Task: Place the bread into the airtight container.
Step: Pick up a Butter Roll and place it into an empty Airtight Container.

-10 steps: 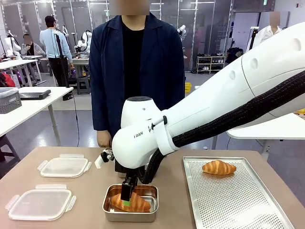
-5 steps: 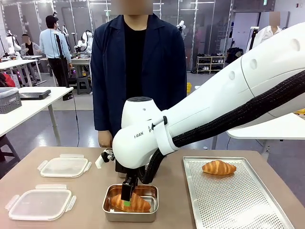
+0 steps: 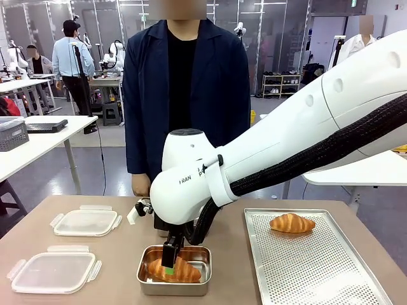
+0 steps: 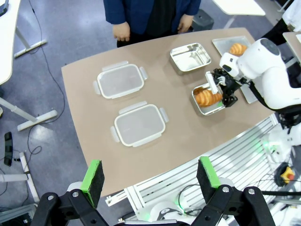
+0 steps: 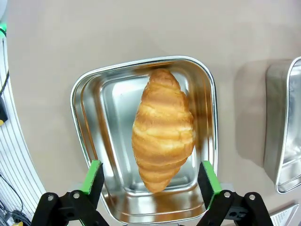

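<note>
The right hand (image 5: 150,175) hangs wide open and empty over the croissant (image 5: 162,129) lying in the steel container (image 5: 91,122). The left hand (image 4: 150,176), likewise open and empty, hangs above the worktop (image 4: 188,127).

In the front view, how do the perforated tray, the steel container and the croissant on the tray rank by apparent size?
Largest: perforated tray.
Then: steel container.
Smallest: croissant on the tray, though it lies farther from the camera.
</note>
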{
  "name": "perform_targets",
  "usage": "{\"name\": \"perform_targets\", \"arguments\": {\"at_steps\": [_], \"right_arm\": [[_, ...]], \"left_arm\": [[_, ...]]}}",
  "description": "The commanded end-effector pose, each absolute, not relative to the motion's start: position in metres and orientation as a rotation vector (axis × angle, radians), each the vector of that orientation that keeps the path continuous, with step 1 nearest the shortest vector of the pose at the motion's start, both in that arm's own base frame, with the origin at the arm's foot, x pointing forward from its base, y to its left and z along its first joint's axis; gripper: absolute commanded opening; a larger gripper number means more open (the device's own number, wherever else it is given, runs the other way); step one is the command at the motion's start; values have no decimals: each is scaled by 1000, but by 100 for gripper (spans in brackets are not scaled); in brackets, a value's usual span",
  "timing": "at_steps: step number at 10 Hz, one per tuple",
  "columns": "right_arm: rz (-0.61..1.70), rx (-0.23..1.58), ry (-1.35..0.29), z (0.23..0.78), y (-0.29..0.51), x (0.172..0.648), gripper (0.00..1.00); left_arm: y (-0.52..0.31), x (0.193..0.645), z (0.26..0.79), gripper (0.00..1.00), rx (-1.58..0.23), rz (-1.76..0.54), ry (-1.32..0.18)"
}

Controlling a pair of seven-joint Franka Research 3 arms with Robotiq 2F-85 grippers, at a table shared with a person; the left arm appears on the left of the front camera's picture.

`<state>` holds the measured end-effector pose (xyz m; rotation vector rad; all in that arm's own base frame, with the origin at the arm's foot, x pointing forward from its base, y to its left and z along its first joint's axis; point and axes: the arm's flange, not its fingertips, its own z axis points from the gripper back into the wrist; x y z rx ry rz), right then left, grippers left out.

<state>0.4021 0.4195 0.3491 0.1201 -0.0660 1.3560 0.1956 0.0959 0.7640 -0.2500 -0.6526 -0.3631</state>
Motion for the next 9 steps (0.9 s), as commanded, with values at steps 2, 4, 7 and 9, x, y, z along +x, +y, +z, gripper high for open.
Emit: {"name": "perform_targets", "arguments": {"at_steps": [2, 4, 7, 9], "right_arm": [[1349, 122, -77, 349, 421, 402, 100], [1349, 122, -77, 349, 421, 402, 100], [1340, 93, -41, 395, 397, 396, 100], [1353, 66, -44, 467, 357, 380, 100]], "left_arm": [[96, 194, 766, 100, -250, -380, -651], [96, 194, 766, 100, -250, -380, -651], [96, 194, 766, 100, -250, -380, -651], [96, 194, 766, 100, -250, -380, -651]]}}
